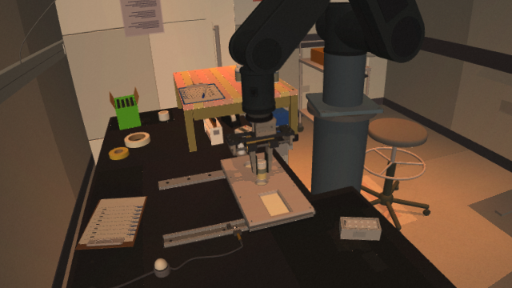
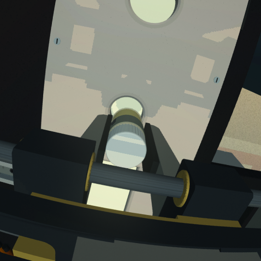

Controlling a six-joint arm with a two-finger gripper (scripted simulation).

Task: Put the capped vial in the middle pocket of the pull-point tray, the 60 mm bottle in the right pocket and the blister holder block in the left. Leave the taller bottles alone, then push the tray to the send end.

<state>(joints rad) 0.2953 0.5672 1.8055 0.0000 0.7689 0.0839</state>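
Note:
The capped vial (image 1: 261,169) (image 2: 126,136) stands upright over the middle round pocket (image 2: 126,108) of the tray (image 1: 266,192), its base at the pocket's mouth. The vial, with a pale ribbed cap and yellowish body, is held between the fingers of my closed gripper (image 1: 261,160) (image 2: 126,140). A larger round pocket (image 2: 153,9) lies empty at the tray's far end, and a rectangular pocket (image 1: 275,203) lies empty at its near end. The blister holder block (image 1: 360,228) rests on the black bench right of the tray. Bottles behind my gripper are mostly hidden.
A green box (image 1: 127,109) stands at the bench's back left, with two tape rolls (image 1: 137,139) (image 1: 119,153) nearby. Two metal rails (image 1: 191,179) (image 1: 204,233) flank the tray. A clipboard (image 1: 113,222) and a corded knob (image 1: 161,267) lie front left. A stool (image 1: 396,160) stands beyond the bench's right edge.

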